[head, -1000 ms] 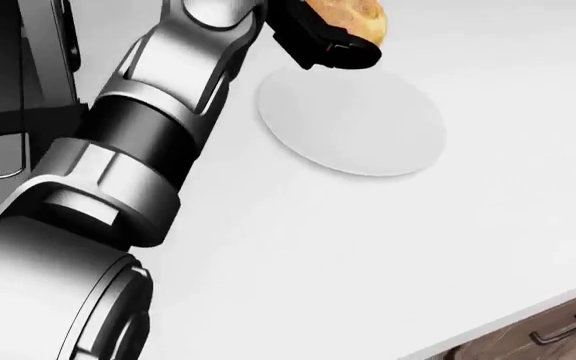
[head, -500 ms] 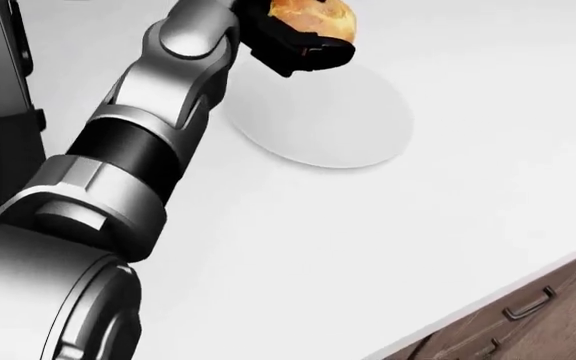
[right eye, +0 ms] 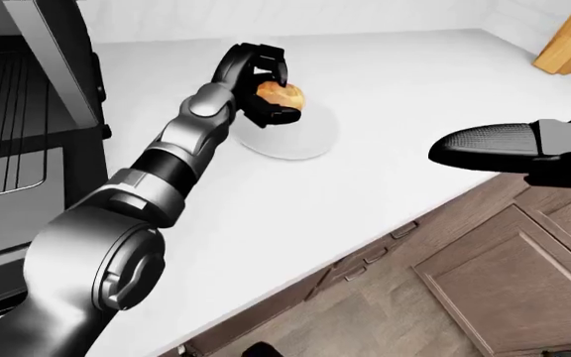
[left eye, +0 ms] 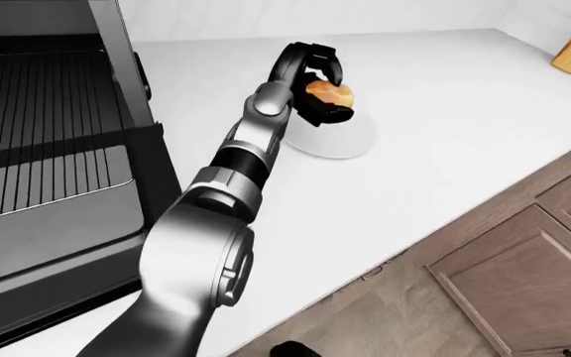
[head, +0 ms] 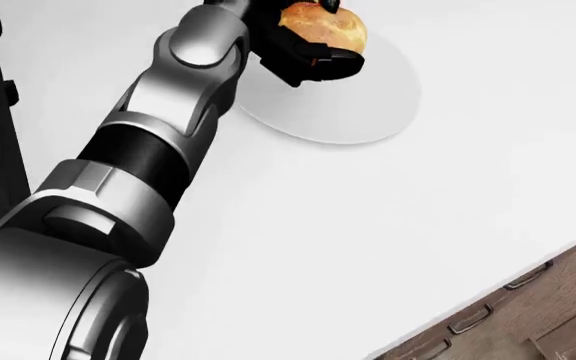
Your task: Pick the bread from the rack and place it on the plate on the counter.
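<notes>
The white tabletop [left eye: 444, 111] fills most of every view, with brown cabinet doors [left eye: 524, 275] below its near edge and a dark oven with a ribbed rack [left eye: 37, 141] along its left side in the left-eye view. A wooden block [right eye: 568, 41] stands at the tabletop's far right corner, well apart from the work.

The left arm [left eye: 236, 171] reaches from the lower left out across the tabletop toward its middle. The round white plate [head: 368, 105] lies flat there, well in from every edge.

The left hand [left eye: 320, 89] has its dark fingers [head: 313, 64] closed round the bread [head: 326, 28] — a small golden roll, held over the plate's far part as the head view shows it. Whether the roll touches the plate cannot be told; it appears to hang just above it.

The right hand [right eye: 494, 149] shows mainly in the right-eye view, at the right edge, over the tabletop's near edge; it carries nothing, and the pose of its fingers cannot be told.

The step in hand looks to be the placing: the pick from the rack is done and the roll is already above the plate. The next move likely calls for lowering the hand a little toward the plate's middle, then opening the fingers gently — the roll is round and could tip off the rim if let go too high or too near the edge.
</notes>
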`<state>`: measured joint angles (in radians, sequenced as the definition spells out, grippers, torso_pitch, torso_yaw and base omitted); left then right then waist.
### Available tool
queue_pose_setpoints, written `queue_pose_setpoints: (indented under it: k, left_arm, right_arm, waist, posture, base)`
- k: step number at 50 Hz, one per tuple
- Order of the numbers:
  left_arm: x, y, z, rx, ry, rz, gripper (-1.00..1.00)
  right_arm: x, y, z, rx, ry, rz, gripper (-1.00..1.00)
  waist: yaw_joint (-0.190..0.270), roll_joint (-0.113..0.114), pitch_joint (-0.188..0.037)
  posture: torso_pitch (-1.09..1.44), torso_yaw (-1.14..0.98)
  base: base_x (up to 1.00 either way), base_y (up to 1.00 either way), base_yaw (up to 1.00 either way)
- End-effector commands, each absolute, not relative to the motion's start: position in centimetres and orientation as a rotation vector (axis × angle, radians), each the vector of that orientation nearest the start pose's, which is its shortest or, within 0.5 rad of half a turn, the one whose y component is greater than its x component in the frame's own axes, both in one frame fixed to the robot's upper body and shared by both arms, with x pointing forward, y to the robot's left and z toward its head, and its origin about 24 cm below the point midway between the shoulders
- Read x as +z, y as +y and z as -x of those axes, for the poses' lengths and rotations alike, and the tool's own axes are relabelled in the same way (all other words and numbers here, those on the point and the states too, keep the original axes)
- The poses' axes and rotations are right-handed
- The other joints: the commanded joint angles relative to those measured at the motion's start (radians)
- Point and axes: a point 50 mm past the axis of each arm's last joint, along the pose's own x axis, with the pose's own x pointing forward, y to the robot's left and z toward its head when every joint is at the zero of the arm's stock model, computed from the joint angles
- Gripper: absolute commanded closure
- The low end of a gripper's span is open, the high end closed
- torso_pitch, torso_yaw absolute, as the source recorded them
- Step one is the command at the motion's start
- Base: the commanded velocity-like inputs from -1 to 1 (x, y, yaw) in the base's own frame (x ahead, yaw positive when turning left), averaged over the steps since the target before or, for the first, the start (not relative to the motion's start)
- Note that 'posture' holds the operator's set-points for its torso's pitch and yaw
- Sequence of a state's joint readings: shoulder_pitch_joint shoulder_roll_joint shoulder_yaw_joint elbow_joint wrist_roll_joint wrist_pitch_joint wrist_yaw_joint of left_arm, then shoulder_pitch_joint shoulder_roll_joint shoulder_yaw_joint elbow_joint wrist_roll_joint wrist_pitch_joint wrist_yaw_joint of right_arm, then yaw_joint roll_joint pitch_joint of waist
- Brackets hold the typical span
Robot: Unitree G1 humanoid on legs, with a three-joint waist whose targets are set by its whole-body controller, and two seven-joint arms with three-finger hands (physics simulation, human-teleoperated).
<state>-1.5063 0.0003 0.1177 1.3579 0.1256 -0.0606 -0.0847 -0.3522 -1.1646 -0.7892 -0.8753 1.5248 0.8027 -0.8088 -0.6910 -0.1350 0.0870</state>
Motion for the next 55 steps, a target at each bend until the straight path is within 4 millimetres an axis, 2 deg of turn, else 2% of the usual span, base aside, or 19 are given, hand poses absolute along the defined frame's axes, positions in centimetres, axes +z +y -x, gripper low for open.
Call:
queue_pose_setpoints:
  k: [1, 7, 10, 24, 25, 27, 28, 30, 36, 38, 45, 48, 51, 52, 54, 55]
  left_arm:
    - [28.6, 2.3, -41.7, -0.361, -0.295, -0.239, 1.00]
    - [29.3, 2.5, -41.6, -0.344, -0.328, -0.237, 1.00]
    - [29.1, 2.4, -41.6, -0.329, -0.350, -0.258, 1.00]
    - [29.0, 2.3, -41.5, -0.339, -0.358, -0.296, 0.98]
    - [29.0, 2.2, -41.5, -0.341, -0.357, -0.300, 0.87]
    - [28.9, 2.2, -41.5, -0.345, -0.356, -0.309, 0.80]
    - [28.9, 2.2, -41.5, -0.346, -0.357, -0.315, 0.58]
    - [28.9, 2.1, -41.5, -0.347, -0.357, -0.323, 0.48]
    - [28.6, 2.0, -41.5, -0.343, -0.354, -0.369, 0.35]
    - [28.5, 1.9, -41.5, -0.343, -0.354, -0.386, 0.21]
    - [28.4, 1.9, -41.5, -0.342, -0.352, -0.399, 0.04]
    - [28.3, 1.9, -41.5, -0.340, -0.353, -0.407, -0.11]
    - [28.2, 1.9, -41.5, -0.341, -0.352, -0.409, -0.12]
    - [28.2, 1.9, -41.5, -0.339, -0.352, -0.414, -0.29]
    - [28.2, 1.8, -41.5, -0.343, -0.352, -0.415, -0.37]
    - [28.1, 1.8, -41.5, -0.342, -0.352, -0.417, -0.55]
  right_arm:
    - [35.6, -22.6, -14.7, -0.204, -0.611, 0.126, -1.00]
    - [35.4, -22.6, -14.6, -0.204, -0.607, 0.124, -1.00]
    - [35.1, -22.8, -14.6, -0.206, -0.601, 0.122, -1.00]
    - [34.7, -22.8, -14.8, -0.207, -0.594, 0.116, -1.00]
    - [34.7, -22.8, -14.8, -0.207, -0.594, 0.118, -1.00]
    - [34.7, -22.9, -14.8, -0.209, -0.593, 0.116, -1.00]
    - [34.8, -22.9, -14.8, -0.208, -0.594, 0.117, -1.00]
    - [34.8, -22.9, -14.8, -0.206, -0.595, 0.117, -1.00]
    - [35.0, -22.9, -14.7, -0.206, -0.597, 0.119, -1.00]
    - [34.9, -22.9, -14.7, -0.205, -0.595, 0.120, -1.00]
    - [34.9, -22.9, -14.7, -0.206, -0.595, 0.119, -1.00]
    - [34.9, -22.9, -14.6, -0.207, -0.595, 0.120, -1.00]
    - [34.8, -22.9, -14.7, -0.209, -0.594, 0.120, -1.00]
    - [34.8, -22.9, -14.7, -0.208, -0.594, 0.119, -1.00]
    - [34.8, -22.9, -14.7, -0.209, -0.594, 0.119, -1.00]
    - [34.8, -23.0, -14.6, -0.208, -0.594, 0.118, -1.00]
  waist:
    - [-0.002, -0.001, -0.023]
    - [0.006, -0.005, 0.010]
    - [0.007, -0.003, 0.019]
    - [0.009, 0.002, 0.019]
    - [0.009, 0.002, 0.019]
    - [0.009, 0.002, 0.019]
    - [0.009, 0.002, 0.019]
    - [0.009, 0.001, 0.019]
    - [0.008, 0.001, 0.019]
    - [0.009, 0.001, 0.019]
    - [0.008, 0.001, 0.017]
    - [0.009, 0.001, 0.017]
    - [0.008, 0.002, 0.017]
    - [0.008, 0.002, 0.016]
    - [0.008, 0.002, 0.016]
    - [0.008, 0.002, 0.016]
  posture:
    - [0.20, -0.74]
    - [0.25, -0.74]
    - [0.25, -0.74]
    - [0.25, -0.74]
    - [0.25, -0.74]
    - [0.25, -0.74]
    - [0.25, -0.74]
    - [0.25, -0.74]
    - [0.25, -0.74]
    - [0.25, -0.74]
    - [0.25, -0.74]
    - [0.25, -0.74]
    - [0.25, -0.74]
    - [0.25, -0.74]
    - [0.25, -0.74]
    - [0.25, -0.74]
  base:
    - [0.00, 0.00, 0.00]
    - [0.00, 0.00, 0.00]
    - [0.00, 0.00, 0.00]
    - [0.00, 0.00, 0.00]
    - [0.00, 0.00, 0.00]
    - [0.00, 0.00, 0.00]
    - [0.00, 0.00, 0.00]
    - [0.00, 0.00, 0.00]
    - [0.00, 0.00, 0.00]
    - [0.00, 0.00, 0.00]
    - [0.00, 0.00, 0.00]
    - [0.00, 0.00, 0.00]
    - [0.00, 0.00, 0.00]
    - [0.00, 0.00, 0.00]
    - [0.00, 0.00, 0.00]
    - [0.00, 0.00, 0.00]
